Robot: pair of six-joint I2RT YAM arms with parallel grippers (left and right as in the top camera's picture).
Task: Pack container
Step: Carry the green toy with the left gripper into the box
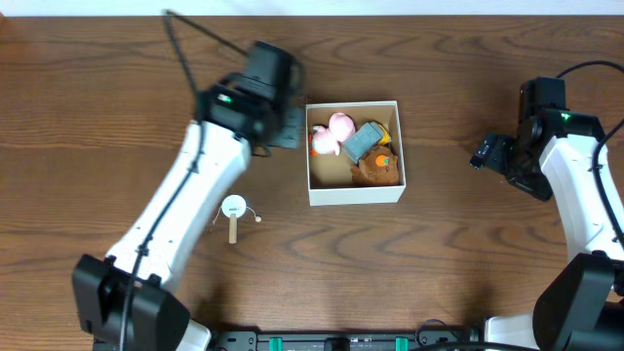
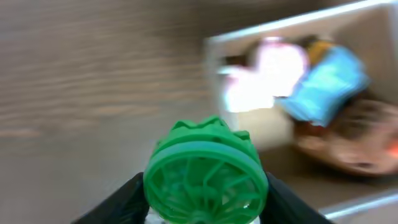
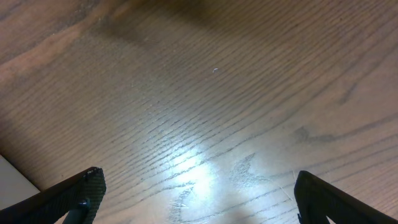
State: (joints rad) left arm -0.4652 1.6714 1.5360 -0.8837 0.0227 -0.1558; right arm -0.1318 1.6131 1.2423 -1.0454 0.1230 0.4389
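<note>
The container (image 1: 354,196) is a square white-walled box with a brown inside, at the table's middle. It holds a pink toy (image 1: 336,128), a blue-grey toy (image 1: 366,140) and a brown toy (image 1: 375,170). My left gripper (image 2: 202,199) is half open around a green wheel-shaped toy (image 2: 204,177) just left of the box; in the overhead view the arm (image 1: 263,93) hides that toy. The box also shows blurred in the left wrist view (image 2: 311,87). My right gripper (image 3: 199,196) is open and empty over bare wood, far right of the box (image 1: 502,156).
A small white round toy on a wooden stick (image 1: 234,212) lies on the table left of the box, near the left arm. The box's pale wall shows at the lower left of the right wrist view (image 3: 12,186).
</note>
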